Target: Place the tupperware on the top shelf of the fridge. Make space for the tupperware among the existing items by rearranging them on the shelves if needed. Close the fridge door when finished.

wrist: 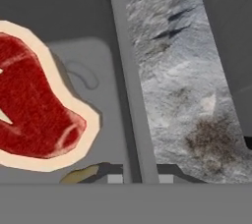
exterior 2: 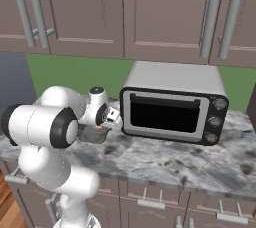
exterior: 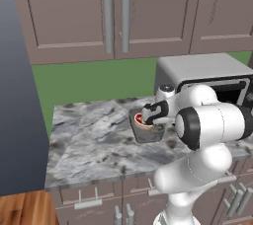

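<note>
Early stage, pickup only. The tupperware (exterior: 147, 129) is sat on the marble counter (exterior: 89, 140), at roughly 9 o'clock of the toaster oven (exterior 2: 172, 104), with a raw steak (wrist: 34, 105) seen inside it. The gripper (exterior: 148, 116) is lowered onto the container's right rim (wrist: 129, 95), with a finger on either side of the wall; jaws are nearly closed, and a grip appears made but cannot be confirmed. Nothing is lifted yet. Left to do: carry, shelf rearranging, placement, door closing.
</note>
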